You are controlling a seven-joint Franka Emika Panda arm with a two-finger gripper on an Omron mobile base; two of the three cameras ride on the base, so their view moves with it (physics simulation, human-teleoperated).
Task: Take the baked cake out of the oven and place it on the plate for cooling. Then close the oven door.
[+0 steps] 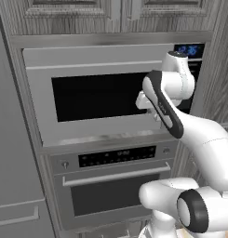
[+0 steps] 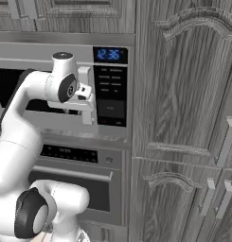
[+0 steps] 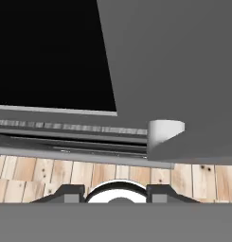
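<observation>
The oven sits low in the wall under the microwave, with a black control strip. The oven door stands shut, its long bar handle across the top. From the other side I see the same shut oven door. My gripper hangs up in front of the microwave's right side, pointing down, well above the oven handle. In the hand view my gripper has its fingertips apart with nothing between them. The cake is hidden and the plate is out of view.
The microwave with a dark window and blue clock fills the wall behind my hand; its handle's lower end is close ahead. Tall wooden cabinet doors stand to the right, a grey panel to the left. Wooden floor lies below.
</observation>
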